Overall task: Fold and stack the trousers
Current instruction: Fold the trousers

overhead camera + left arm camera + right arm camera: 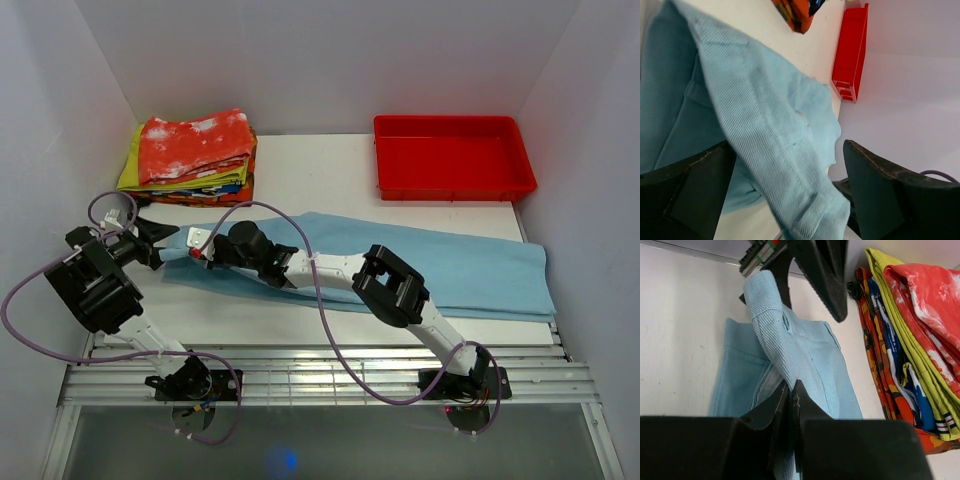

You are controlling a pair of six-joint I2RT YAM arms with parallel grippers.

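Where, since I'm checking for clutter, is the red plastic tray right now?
In the top view the shallow red plastic tray sits at the far right of the white table, beyond the light-blue fabric trousers.

White table (320, 170), three loads.
Across the middle: sky-blue trousers (470, 265), laid flat lengthwise, right end near the right edge, left end bunched and raised off the surface. Far-right corner: red plastic tray (452, 188), apart from the trousers. Far-left corner: stack of folded clothes (200, 185), red-and-white mottled piece (195, 145) on top, just beyond the raised left end.
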